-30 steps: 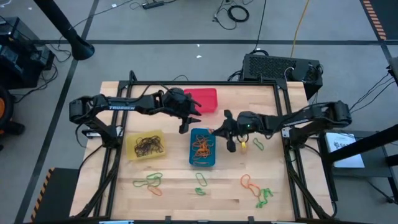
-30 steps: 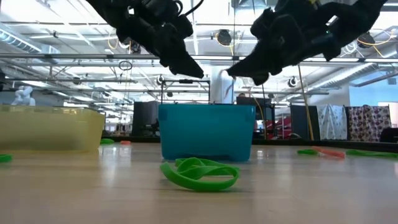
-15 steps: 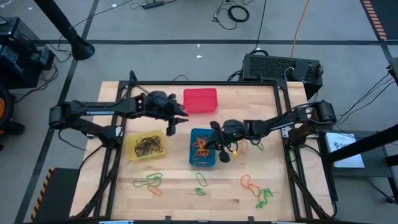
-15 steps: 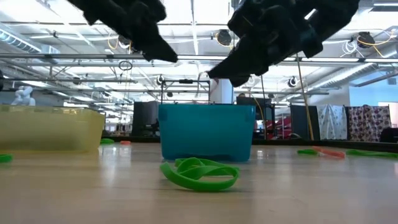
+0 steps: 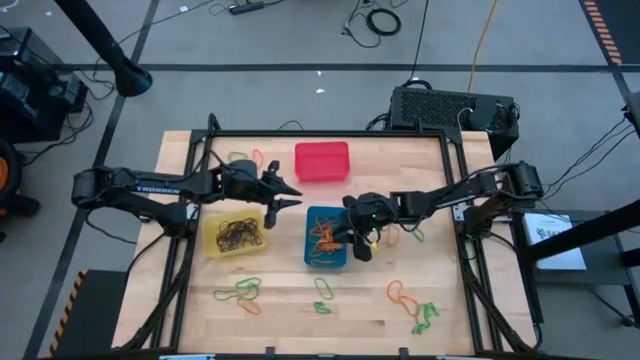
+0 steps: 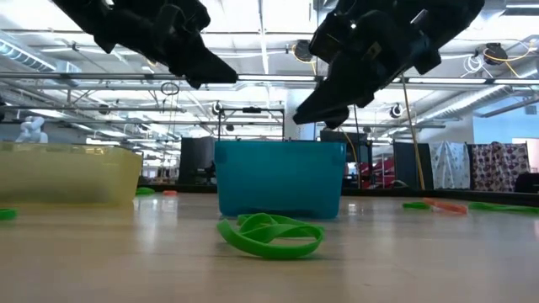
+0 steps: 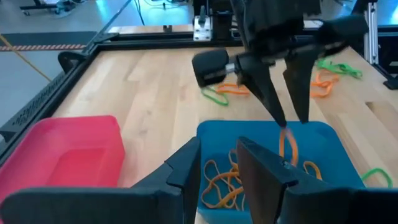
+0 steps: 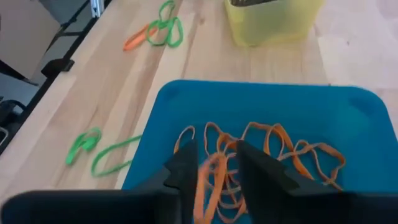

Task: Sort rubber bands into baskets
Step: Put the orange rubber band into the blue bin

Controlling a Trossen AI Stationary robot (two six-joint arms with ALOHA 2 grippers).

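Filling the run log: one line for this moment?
right pincer: open over blue basket, orange band between fingers | left pincer: open, over table between baskets

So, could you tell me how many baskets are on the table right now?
3: the red basket at the table's far edge, the yellow basket under the left arm, and the blue basket mid-table beneath the right gripper. None looks hidden.
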